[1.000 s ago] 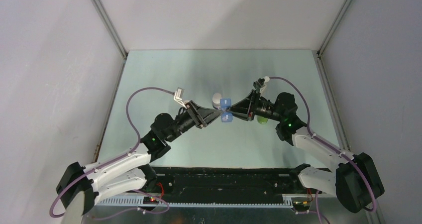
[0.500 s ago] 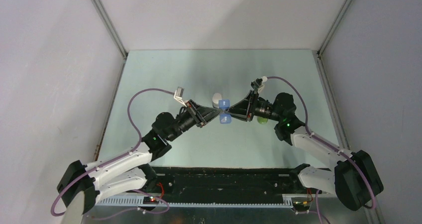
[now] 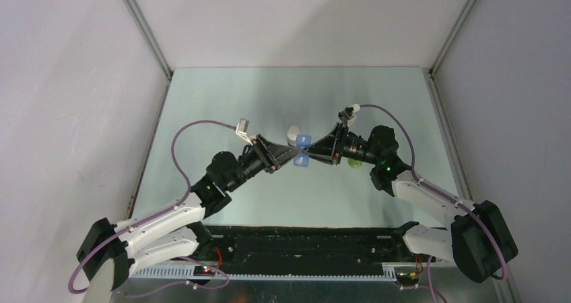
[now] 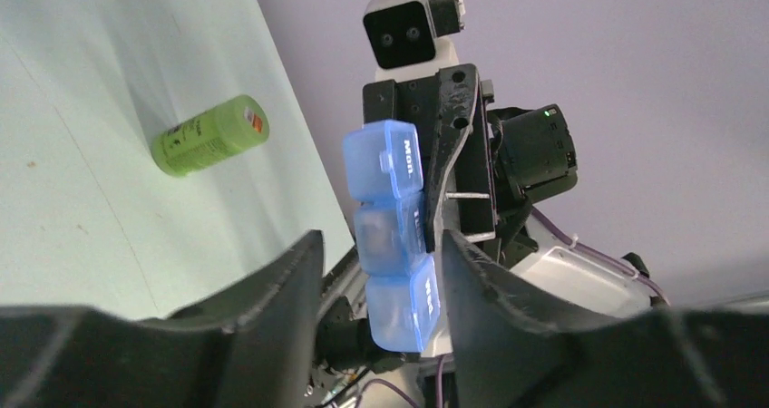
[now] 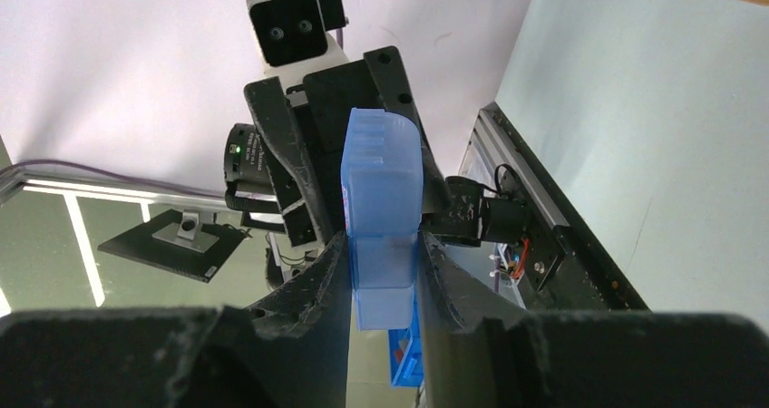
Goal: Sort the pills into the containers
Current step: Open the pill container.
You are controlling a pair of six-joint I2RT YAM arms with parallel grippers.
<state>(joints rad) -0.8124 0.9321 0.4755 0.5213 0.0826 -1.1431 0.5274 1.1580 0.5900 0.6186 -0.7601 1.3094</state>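
Blue pill box (image 4: pixel 390 236) is hanging in mid-air over the middle of the table (image 3: pixel 269 94), compartments stacked in a column, top lid reading "Mon". Can't tell what's inside. Right gripper (image 5: pixel 382 245) is clamping it, a finger pressing each long side. Left gripper (image 4: pixel 381 245) is straddling the box from the opposite end, jaws parted, a gap showing on one side. Green bottle (image 4: pixel 210 134) is standing upright on the table, under the right arm. White-capped bottle (image 3: pixel 293 132) is sitting just behind the box.
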